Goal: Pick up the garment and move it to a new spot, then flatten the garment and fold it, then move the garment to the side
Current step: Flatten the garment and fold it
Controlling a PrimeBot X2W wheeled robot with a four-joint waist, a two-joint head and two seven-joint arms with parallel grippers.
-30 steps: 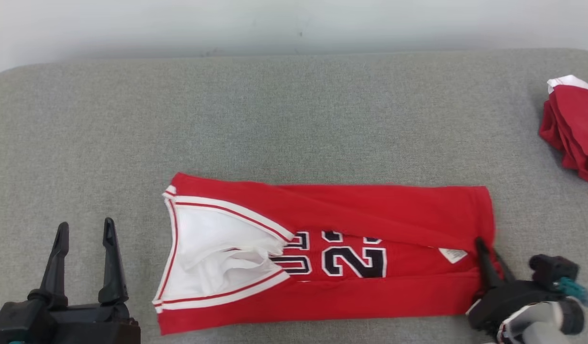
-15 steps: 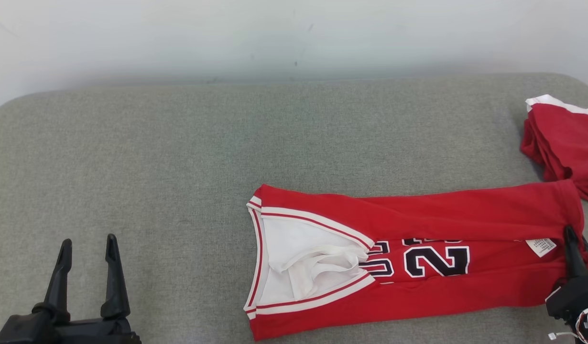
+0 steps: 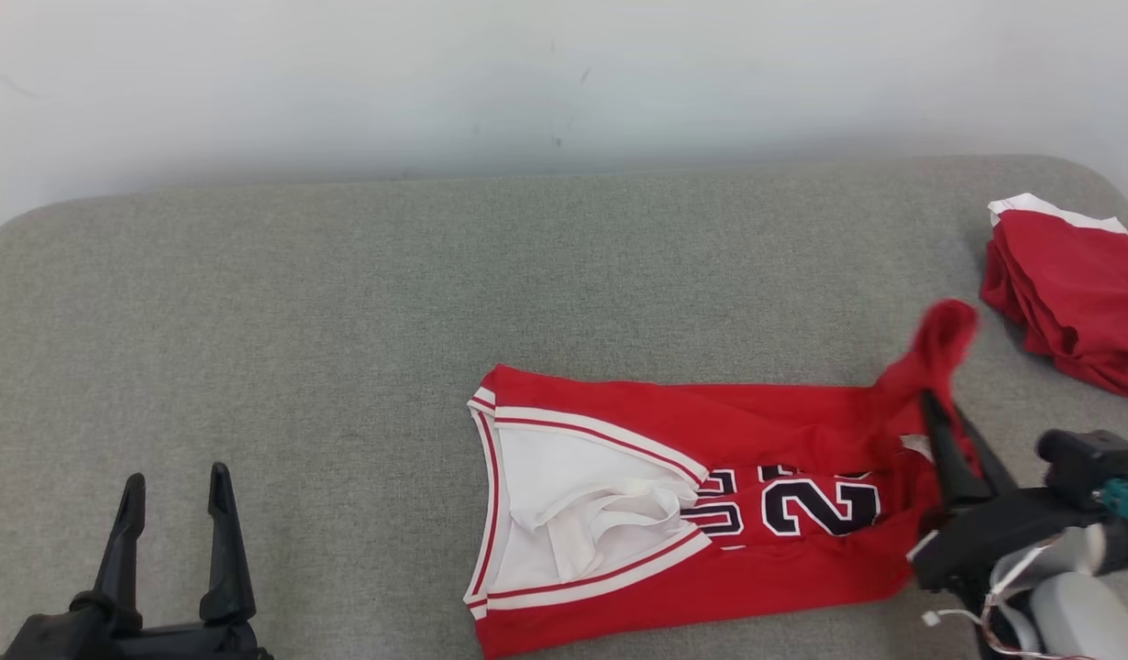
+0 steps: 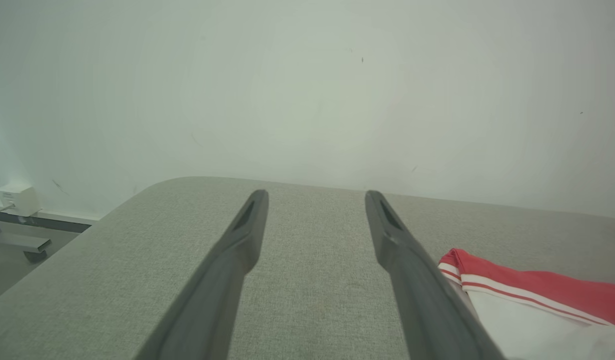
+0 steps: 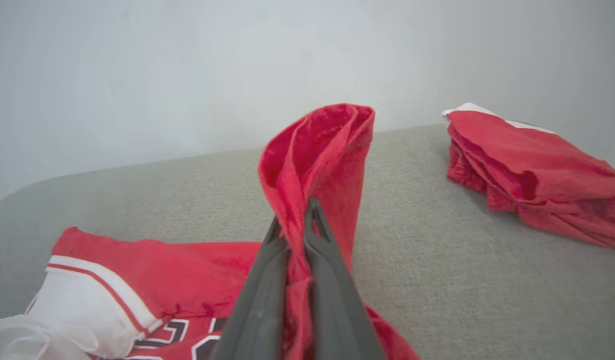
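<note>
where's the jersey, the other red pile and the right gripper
jersey (image 3: 784,577), head view, its lower red band
red pile (image 3: 1073,293), head view, top red layer
right gripper (image 3: 940,403), head view, between fingertips shut on the jersey's end

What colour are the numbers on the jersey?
The numbers are black with a white outline, on the red jersey. The head view shows them best.

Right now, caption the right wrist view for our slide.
Right tool pinches the red jersey, bunched end raised above the grey cushion.
</note>
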